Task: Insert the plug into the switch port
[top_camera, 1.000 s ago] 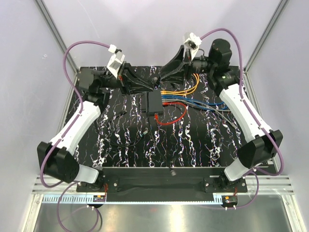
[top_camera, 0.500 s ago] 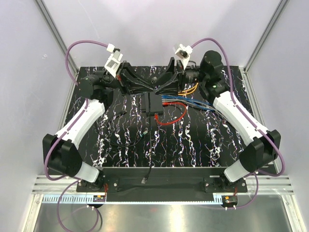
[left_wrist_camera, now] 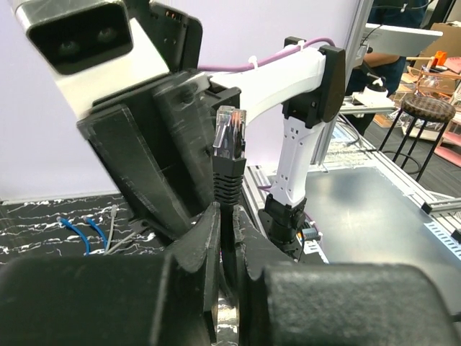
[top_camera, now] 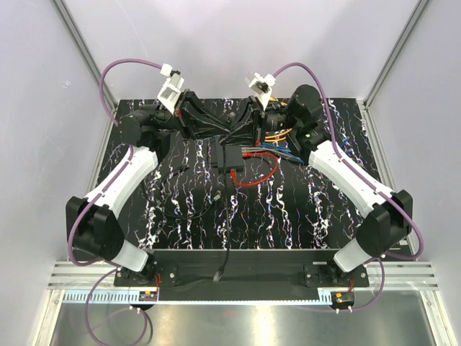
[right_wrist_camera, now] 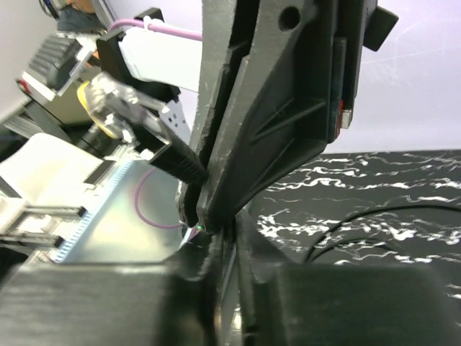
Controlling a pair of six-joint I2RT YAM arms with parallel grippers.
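Switch (top_camera: pixel 230 155) lies flat at the middle of the marbled black table (top_camera: pixel 288 216), towards its far side, with red (top_camera: pixel 263 173), blue (top_camera: pixel 284 153) and orange cables (top_camera: pixel 284 133) spread just to its right. A black cable (top_camera: pixel 227 216) hangs from the left gripper, over the switch, to the table's near edge. Above its far edge the left gripper (top_camera: pixel 223 132) and right gripper (top_camera: pixel 243 130) meet tip to tip.

From the left wrist, that gripper's fingers (left_wrist_camera: pixel 205 231) are clamped on the ribbed black boot of the plug (left_wrist_camera: pixel 229 133). The plug's clear head stands upright above them, just in front of the right gripper's black body.

From the right wrist, its own fingers (right_wrist_camera: pixel 209 270) are drawn together to a thin slit. Whether the cable is caught there cannot be told. The plug points up and left beside the left gripper's tip. The switch is out of both wrist views.
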